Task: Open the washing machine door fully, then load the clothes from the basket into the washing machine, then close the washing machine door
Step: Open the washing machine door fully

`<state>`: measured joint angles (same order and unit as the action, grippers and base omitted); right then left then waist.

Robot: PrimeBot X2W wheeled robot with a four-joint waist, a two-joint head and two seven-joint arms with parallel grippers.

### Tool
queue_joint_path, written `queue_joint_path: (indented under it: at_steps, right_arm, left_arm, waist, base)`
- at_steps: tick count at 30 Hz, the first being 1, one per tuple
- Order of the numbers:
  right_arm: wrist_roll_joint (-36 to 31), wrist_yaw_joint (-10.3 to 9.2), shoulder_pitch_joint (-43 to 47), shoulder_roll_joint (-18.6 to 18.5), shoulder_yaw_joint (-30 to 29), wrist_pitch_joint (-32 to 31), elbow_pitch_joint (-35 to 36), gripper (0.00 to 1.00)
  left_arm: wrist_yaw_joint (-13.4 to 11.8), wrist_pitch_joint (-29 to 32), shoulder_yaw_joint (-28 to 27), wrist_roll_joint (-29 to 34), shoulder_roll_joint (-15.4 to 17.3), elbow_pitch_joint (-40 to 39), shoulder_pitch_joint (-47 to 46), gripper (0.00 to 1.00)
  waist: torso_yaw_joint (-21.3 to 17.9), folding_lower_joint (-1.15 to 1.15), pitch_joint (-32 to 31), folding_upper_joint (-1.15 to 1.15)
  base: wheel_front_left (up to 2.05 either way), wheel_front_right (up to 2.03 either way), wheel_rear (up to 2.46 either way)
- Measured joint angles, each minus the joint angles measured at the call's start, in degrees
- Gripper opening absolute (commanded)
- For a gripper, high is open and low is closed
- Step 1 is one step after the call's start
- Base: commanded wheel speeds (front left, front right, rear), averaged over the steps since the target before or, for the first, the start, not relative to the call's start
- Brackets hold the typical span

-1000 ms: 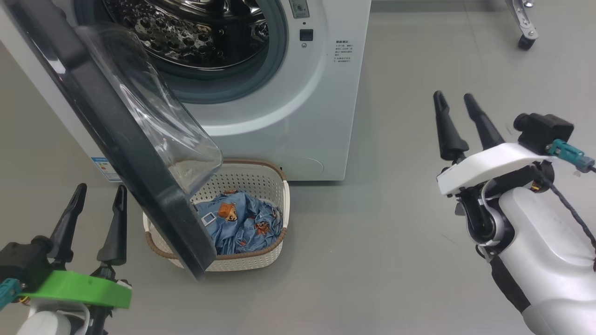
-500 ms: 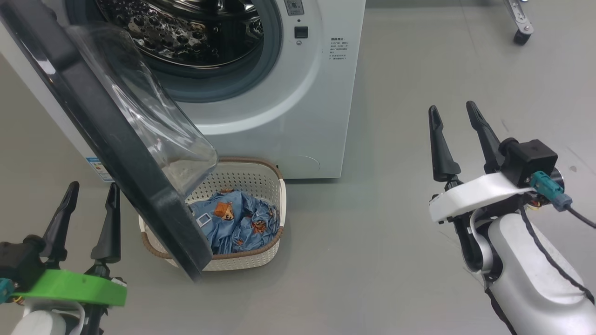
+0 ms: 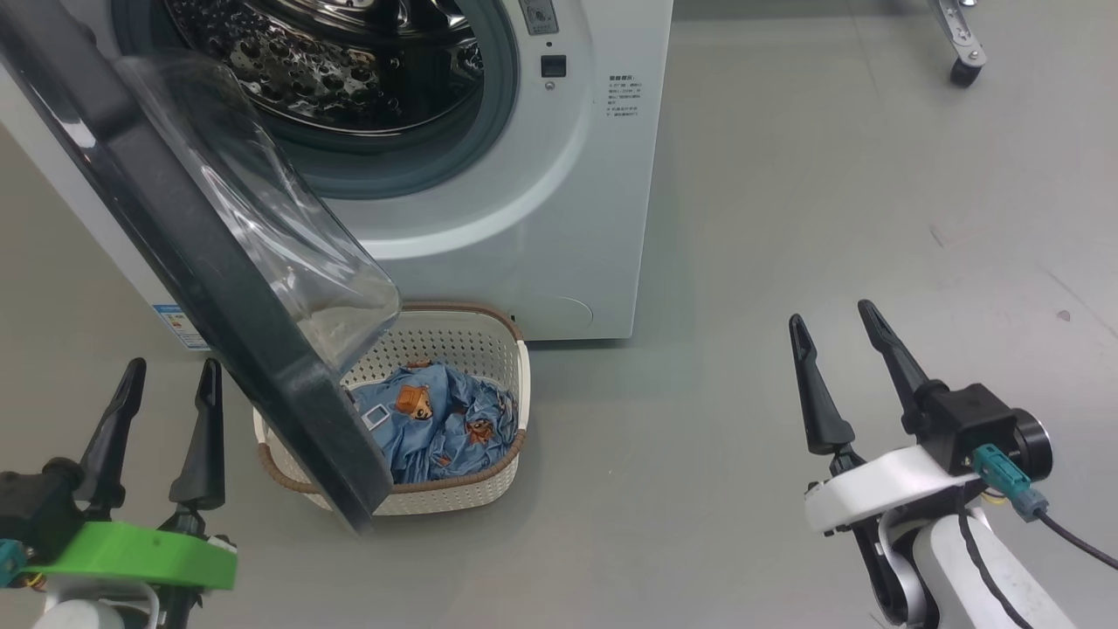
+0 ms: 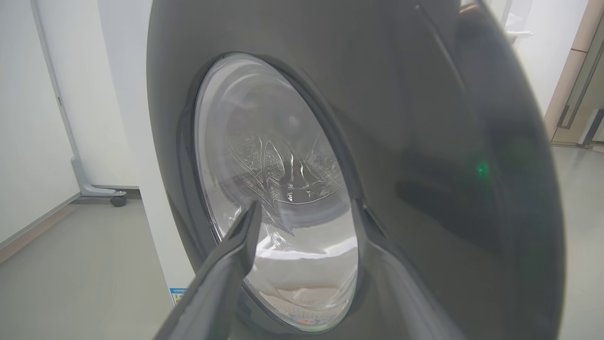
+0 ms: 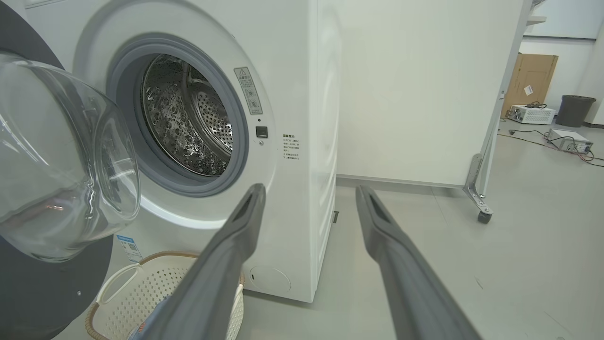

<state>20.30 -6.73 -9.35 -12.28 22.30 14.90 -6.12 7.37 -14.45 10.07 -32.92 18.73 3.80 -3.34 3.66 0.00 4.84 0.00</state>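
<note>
Cream perforated basket [image 3: 463, 502] holds crumpled blue clothes [image 3: 445, 424] beside the glossy door [image 3: 179, 258].

- One washing machine [image 3: 559, 218], with one steel drum [image 3: 306, 70] in its mouth.
- One round door [image 3: 306, 411], with one glass bowl [image 3: 288, 236] set in it.
- One basket [image 3: 454, 498].
- One heap of clothes [image 3: 445, 424]; I can't tell how many pieces.
- Two grippers, the left gripper [image 3: 174, 365] and the right gripper [image 3: 830, 313], with two dark fingers [image 3: 203, 437] each, four in all.
- One blue sticker [image 3: 179, 323].
- Two caster wheels [image 3: 963, 72], one off to each side of the machine.
- One cardboard box [image 5: 528, 82], one dark bin [image 5: 575, 109], two equipment cases [image 5: 532, 114].
</note>
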Motion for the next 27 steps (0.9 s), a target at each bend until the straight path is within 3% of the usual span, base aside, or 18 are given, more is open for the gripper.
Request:
queue_joint_path:
  at_steps: [16,27]
  right_arm:
    - [-7.6,-0.46,14.5,3.3,-6.4,0.0,4.1,1.0]
    - [-11.4,-0.46,17.0,5.1,-8.4,0.0,6.4,1.0]
  left_arm:
    - [0.0,0.0,-2.0,1.0,-1.8,1.3,4.4,1.0]
    - [0.0,0.0,-2.3,2.2,-2.6,1.2,4.9,1.0]
  waist:
    - [-0.8,0.0,-2.5,0.0]
    - [-1.0,0.0,-2.8,0.0]
  base:
    - [0.0,0.0,0.0]
    - [0.0,0.0,0.0]
